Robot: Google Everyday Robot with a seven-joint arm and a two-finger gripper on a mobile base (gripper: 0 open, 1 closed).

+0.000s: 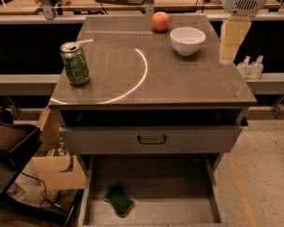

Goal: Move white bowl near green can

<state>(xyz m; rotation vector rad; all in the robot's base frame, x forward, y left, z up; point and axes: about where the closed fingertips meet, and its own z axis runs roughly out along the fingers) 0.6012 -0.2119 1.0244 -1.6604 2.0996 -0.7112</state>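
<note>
Broad glossy grey-brown cabinet top (180,79) with a pale arc of glare curving across it. Off its right edge hangs the cream, blocky gripper (228,53) under a white housing; open or closed, I cannot tell. Just to its left in view sits the small round glossy white ceramic bowl (188,39), upright at the back right. The cylindrical green drink can with leafy print and silver top (75,64) stands well apart, front left, so the carry looks to run leftward and toward the front. A smooth orange-red apple (160,21) sits near the bowl's far left.
</note>
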